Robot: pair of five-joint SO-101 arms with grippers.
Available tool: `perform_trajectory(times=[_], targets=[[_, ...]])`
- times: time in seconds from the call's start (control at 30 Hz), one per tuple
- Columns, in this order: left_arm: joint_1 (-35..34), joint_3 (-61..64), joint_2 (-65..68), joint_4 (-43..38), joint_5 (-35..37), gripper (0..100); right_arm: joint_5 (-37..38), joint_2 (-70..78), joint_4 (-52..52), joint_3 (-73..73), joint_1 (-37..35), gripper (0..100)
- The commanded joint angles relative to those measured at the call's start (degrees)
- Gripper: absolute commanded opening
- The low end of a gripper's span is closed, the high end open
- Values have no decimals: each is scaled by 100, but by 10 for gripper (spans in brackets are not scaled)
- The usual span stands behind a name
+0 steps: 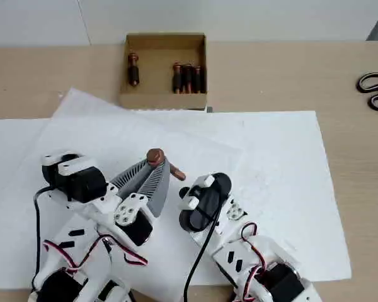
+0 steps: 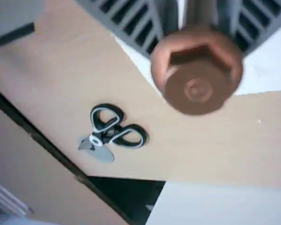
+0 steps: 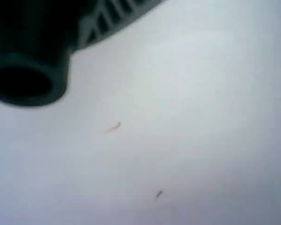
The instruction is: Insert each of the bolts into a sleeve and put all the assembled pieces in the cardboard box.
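— Where does the copper-coloured hex-head metal bolt sit against the left gripper?
— Right at its tips. The grey ribbed fingers are pinched on it just behind the head, and the shank slants away toward the right arm. The left arm lies low over the white paper sheets, with its wrist angled toward the middle of the table.
— And farther back?
— The open brown cardboard box stands beyond the paper, well apart from both arms. Four assembled pieces lie inside, one alone at one side and three together at the other.
— The right arm?
— Near the bolt's tip, bent low over the paper. The right gripper clasps a black hollow cylindrical sleeve, held clear of the sheet with its open end toward the wrist camera.
— Further right?
— Black-handled scissors on the light wooden table
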Motion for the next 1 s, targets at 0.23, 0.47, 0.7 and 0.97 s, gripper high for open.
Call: perform_trajectory(times=[0.23, 0.47, 0.7, 0.97], targets=[[53, -330, -62, 457, -9, 5, -18, -22, -171, -369, -4, 4], [149, -321, -44, 457, 0, 5, -18, -22, -171, -545, -4, 4], [413, -286, -35, 457, 9, 5, -18, -22, -180, -554, -31, 4], [413, -198, -62, 431, -35, 5, -18, -22, -338, -554, -31, 4]])
